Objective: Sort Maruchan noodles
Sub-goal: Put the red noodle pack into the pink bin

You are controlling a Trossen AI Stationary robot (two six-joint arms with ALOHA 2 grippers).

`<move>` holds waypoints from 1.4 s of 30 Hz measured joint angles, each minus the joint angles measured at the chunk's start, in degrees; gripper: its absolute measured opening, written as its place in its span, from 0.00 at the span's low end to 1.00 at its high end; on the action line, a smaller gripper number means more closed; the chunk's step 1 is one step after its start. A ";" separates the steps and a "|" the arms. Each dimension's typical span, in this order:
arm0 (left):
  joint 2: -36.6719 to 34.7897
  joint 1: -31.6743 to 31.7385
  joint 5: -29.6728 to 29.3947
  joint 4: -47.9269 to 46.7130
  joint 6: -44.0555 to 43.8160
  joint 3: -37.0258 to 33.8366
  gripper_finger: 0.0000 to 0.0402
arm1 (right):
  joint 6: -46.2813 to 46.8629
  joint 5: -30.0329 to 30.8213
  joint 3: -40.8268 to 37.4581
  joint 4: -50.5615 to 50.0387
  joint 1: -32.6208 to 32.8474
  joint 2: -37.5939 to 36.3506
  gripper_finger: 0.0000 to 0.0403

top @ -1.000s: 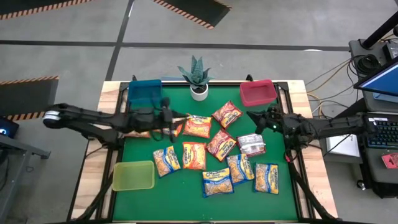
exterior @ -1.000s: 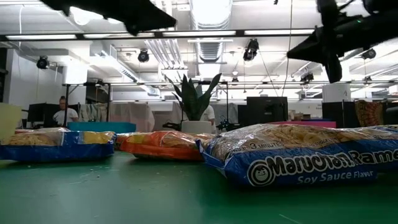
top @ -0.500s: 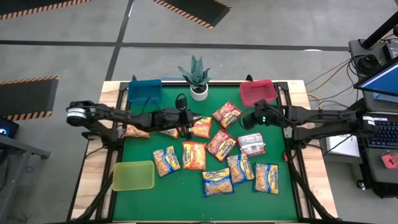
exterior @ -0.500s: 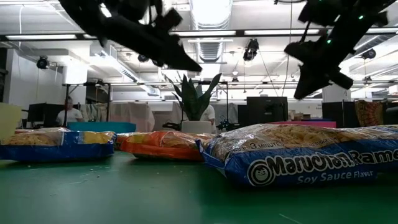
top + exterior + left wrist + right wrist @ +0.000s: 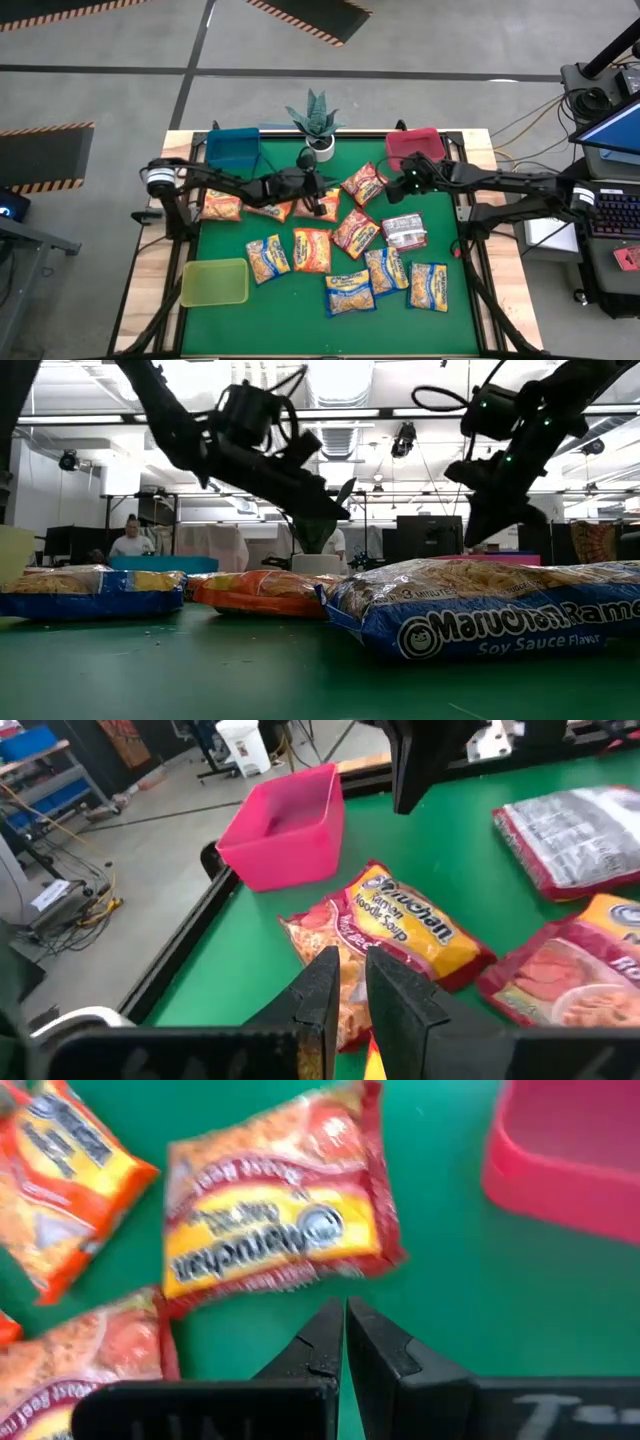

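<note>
— From the high view, how far along am I?

— Barely started, I'd judge. The blue bin at 11 o'clock, the red bin at 1 o'clock and the yellow-green bin at 8 o'clock look empty, and every Maruchan packet I can count lies loose on the green surface. The left hand hangs over the orange packets near centre; the right hand sits at 2 o'clock, just beside the red Beef packet. The silvery-grey packet lies at 3 o'clock.

— And the low view?

— Both arms hang above the surface. A blue-edged Soy Sauce packet fills the foreground with an orange packet behind it. Nothing is lifted.

— Left wrist?

— My left hand's fingers are nearly touching, holding nothing, aimed at that red packet with the red bin beyond.

— Right wrist?

— Fingers pressed close, empty, poised just short of the red packet; the red bin is near. All the sorting remains, I reckon.
</note>
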 joint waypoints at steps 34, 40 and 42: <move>16.37 2.41 2.85 3.96 -2.15 9.25 0.09 | 15.90 -0.36 -19.65 37.21 -3.32 2.10 0.85; 19.32 2.45 4.07 4.06 -3.93 10.87 0.09 | 16.69 0.21 -21.52 43.96 -3.52 5.38 0.85; 20.06 2.44 4.06 3.71 -4.08 11.29 0.09 | 16.64 0.20 -21.50 46.47 -3.52 7.30 0.85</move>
